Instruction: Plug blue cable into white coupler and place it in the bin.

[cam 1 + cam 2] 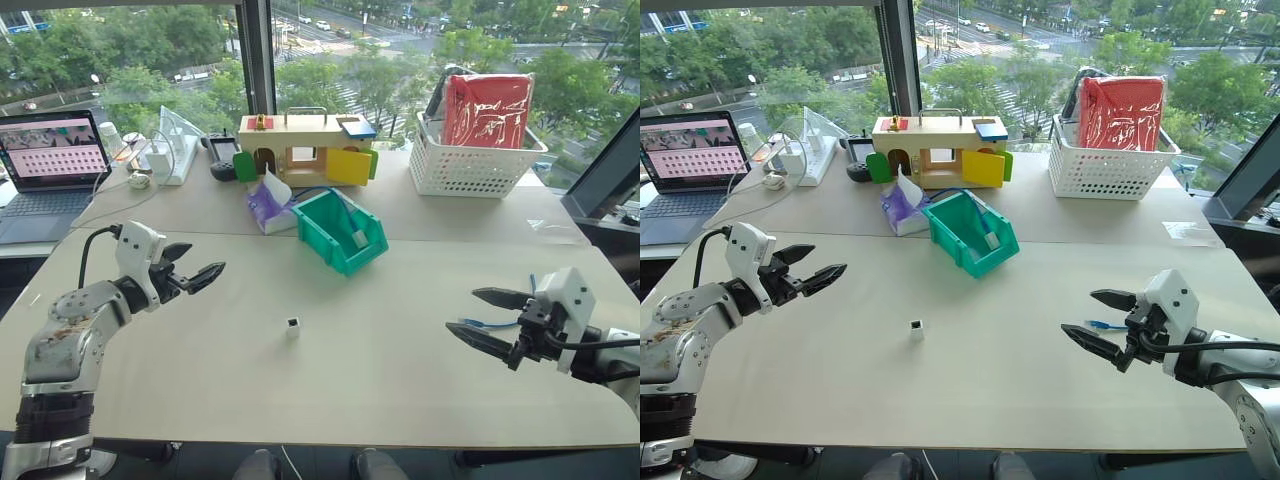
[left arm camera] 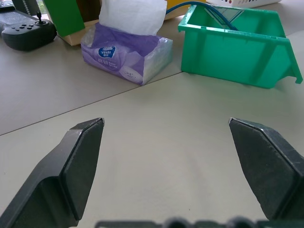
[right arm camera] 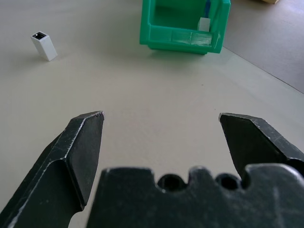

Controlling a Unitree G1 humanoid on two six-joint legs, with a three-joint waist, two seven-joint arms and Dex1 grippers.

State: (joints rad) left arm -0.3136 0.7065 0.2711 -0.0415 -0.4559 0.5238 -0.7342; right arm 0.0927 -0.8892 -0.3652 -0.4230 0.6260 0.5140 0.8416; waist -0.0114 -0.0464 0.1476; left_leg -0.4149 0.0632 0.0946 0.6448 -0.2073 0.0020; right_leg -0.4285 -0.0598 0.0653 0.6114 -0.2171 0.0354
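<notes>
The white coupler (image 1: 292, 326) stands upright on the tabletop, midway between my two arms, its dark socket facing up (image 3: 43, 45). A short stretch of the blue cable (image 1: 488, 323) lies on the table just behind my right gripper (image 1: 462, 310), which hovers open and empty above the table. The rest of the cable is hidden by that hand. My left gripper (image 1: 205, 258) is open too, held above the table left of the coupler and pointing toward the bin (image 2: 237, 42). The teal bin (image 1: 340, 230) sits further back at centre and holds another small white block with a blue cord (image 3: 205, 21).
A purple tissue pack (image 1: 265, 205) sits against the bin's left side. Behind it are a wooden toy house (image 1: 300, 145) and a black controller (image 1: 222, 155). A white lattice basket (image 1: 470, 170) with a red bag stands back right, a laptop (image 1: 50, 160) back left.
</notes>
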